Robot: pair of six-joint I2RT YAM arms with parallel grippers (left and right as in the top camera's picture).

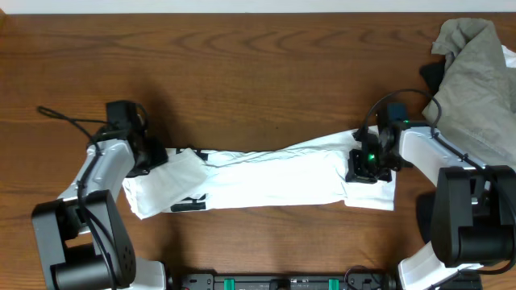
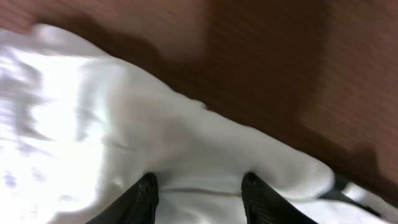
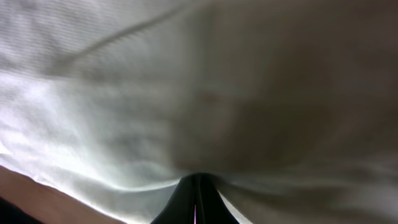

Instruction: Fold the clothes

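Note:
A white garment (image 1: 266,177) lies stretched in a long band across the front of the wooden table. My left gripper (image 1: 155,157) is at its left end; in the left wrist view its fingers (image 2: 199,186) are spread apart with white cloth (image 2: 124,124) bulging between and over them. My right gripper (image 1: 364,165) is at the garment's right end. In the right wrist view its fingers (image 3: 198,186) are pressed together on a pinch of the white cloth (image 3: 124,112), which radiates in creases from the tips.
A pile of grey-green clothes (image 1: 476,72) with a dark piece lies at the back right corner of the table (image 1: 258,72). Cables run along both arms. The arm bases stand at the front edge.

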